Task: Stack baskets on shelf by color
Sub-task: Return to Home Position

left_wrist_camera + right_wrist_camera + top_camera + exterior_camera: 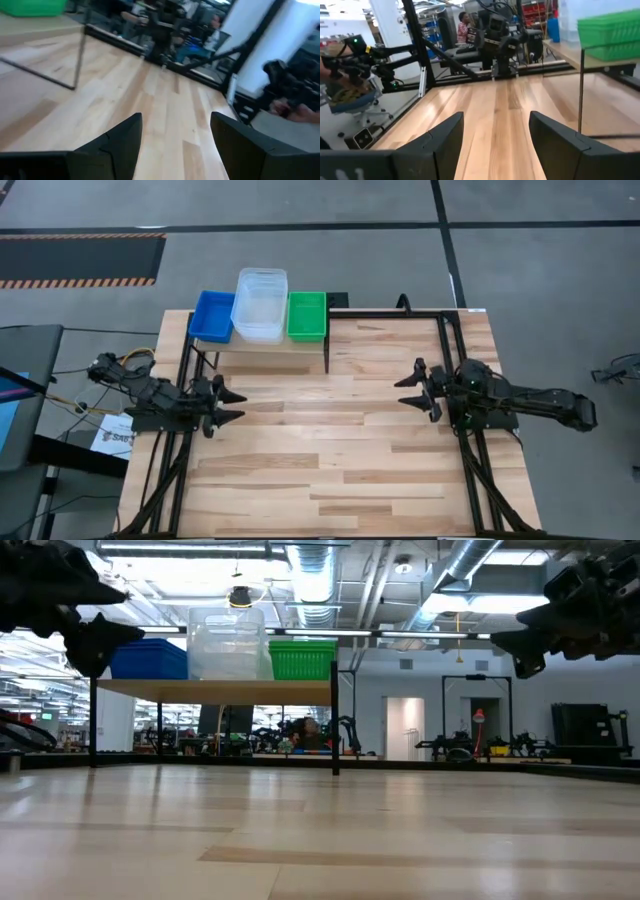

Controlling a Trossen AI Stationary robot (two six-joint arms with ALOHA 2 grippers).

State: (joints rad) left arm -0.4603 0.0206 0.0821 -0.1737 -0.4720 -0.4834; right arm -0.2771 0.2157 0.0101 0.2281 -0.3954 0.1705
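Observation:
Three stacks of baskets stand side by side on the shelf (265,345) at the table's far edge: blue baskets (213,315) on the left, clear baskets (261,304) in the middle, green baskets (307,315) on the right. The low view shows the blue stack (150,658), the taller clear stack (228,643) and the green stack (303,659) resting on the shelf top (215,689). My left gripper (232,406) hovers open over the table's left side, my right gripper (408,391) open over the right side, both away from the shelf and holding nothing.
The wooden table (330,460) stretches bare between and in front of the two grippers. Black frame rails (452,370) run along the table's sides and far edge. The shelf's black legs (335,730) stand on the far part of the table.

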